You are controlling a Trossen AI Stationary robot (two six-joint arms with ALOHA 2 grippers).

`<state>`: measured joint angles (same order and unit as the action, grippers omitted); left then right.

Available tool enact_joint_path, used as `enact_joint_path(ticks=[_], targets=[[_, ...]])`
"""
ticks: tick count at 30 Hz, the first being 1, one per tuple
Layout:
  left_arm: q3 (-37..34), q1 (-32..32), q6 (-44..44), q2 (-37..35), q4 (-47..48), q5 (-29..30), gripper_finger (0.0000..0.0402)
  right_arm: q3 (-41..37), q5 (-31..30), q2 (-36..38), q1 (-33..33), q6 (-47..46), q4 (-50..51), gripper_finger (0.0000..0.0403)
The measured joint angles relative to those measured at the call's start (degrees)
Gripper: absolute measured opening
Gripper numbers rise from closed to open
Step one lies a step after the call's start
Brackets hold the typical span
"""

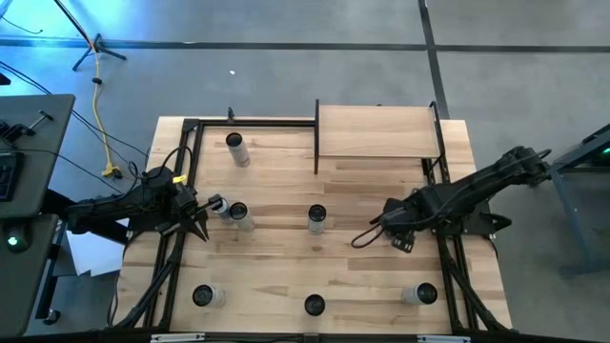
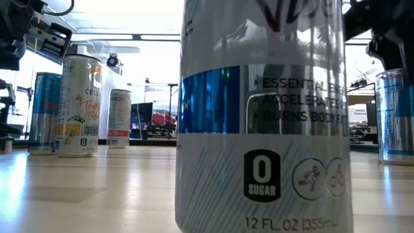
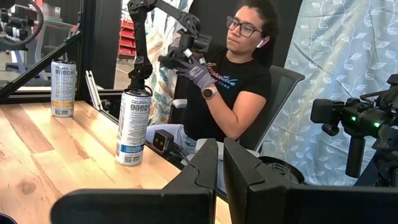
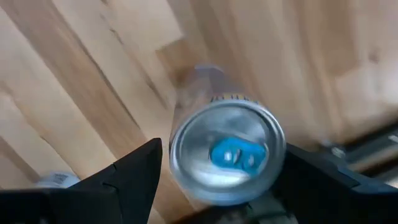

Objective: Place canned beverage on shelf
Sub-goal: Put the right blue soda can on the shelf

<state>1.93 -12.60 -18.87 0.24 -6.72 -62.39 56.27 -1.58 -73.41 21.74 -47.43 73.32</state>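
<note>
Right gripper (image 1: pixel 393 232) at right of centre in the high view, fingers open on either side of a canned beverage (image 4: pixel 227 152), blue tab visible on its lid in the right wrist view. Standing on the tabletop (image 1: pixel 276 276), short of the shelf (image 1: pixel 376 131), which occupies the upper right of the table. Left gripper (image 1: pixel 202 227) at left of centre, fingers pressed together on nothing, just beside a standing can (image 1: pixel 238 215). Other cans upright: centre (image 1: pixel 316 218), upper left (image 1: pixel 235 148), lower edge (image 1: pixel 314 305). Person (image 3: pixel 233 81) seated beyond the table in the left wrist view.
</note>
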Motion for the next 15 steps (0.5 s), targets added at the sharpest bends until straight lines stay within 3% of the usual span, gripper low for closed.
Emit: enact_joint_path(ticks=[7,15], targets=[[0.0,0.0,0.0,0.0,0.0,0.0,0.0003,-3.6,-0.7,0.0,0.0,1.4,-1.2,0.0286],[0.0,0.0,0.0,0.0,0.0,0.0,0.0003,-1.8,-2.9,1.1,0.0,1.4,-1.0,0.0263]])
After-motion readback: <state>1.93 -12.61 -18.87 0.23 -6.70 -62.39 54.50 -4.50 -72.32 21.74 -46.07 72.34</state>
